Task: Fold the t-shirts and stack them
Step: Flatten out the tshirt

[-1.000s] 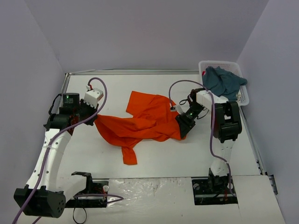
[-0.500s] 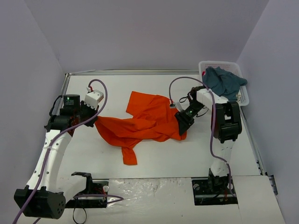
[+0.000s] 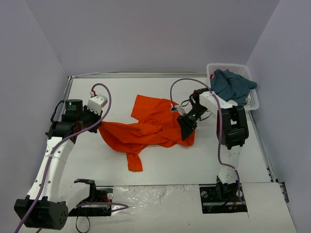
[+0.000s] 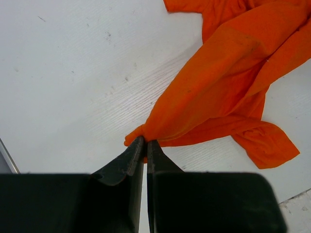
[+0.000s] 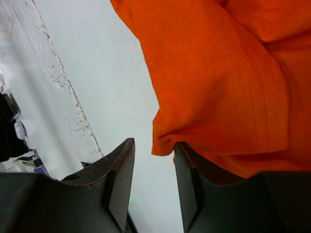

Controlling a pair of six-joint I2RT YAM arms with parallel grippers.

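The orange t-shirt point(image 3: 150, 126) lies crumpled in the middle of the white table. My left gripper point(image 3: 98, 122) is shut on its left corner point(image 4: 141, 136), and the cloth runs away from the jaws to the upper right in the left wrist view. My right gripper point(image 3: 187, 130) is open at the shirt's right edge. In the right wrist view the orange t-shirt point(image 5: 218, 87) has a fold hanging between the parted fingers point(image 5: 119, 174), beside the right one. The teal-blue t-shirt point(image 3: 233, 85) lies heaped in the basket.
A white lattice basket point(image 3: 253, 99) stands at the back right of the table. Grey walls close in the table on three sides. The arm bases and cables sit at the near edge point(image 3: 160, 201).
My right gripper has moved a little to the left along the shirt's right edge. My left gripper has kept its hold and barely moved.
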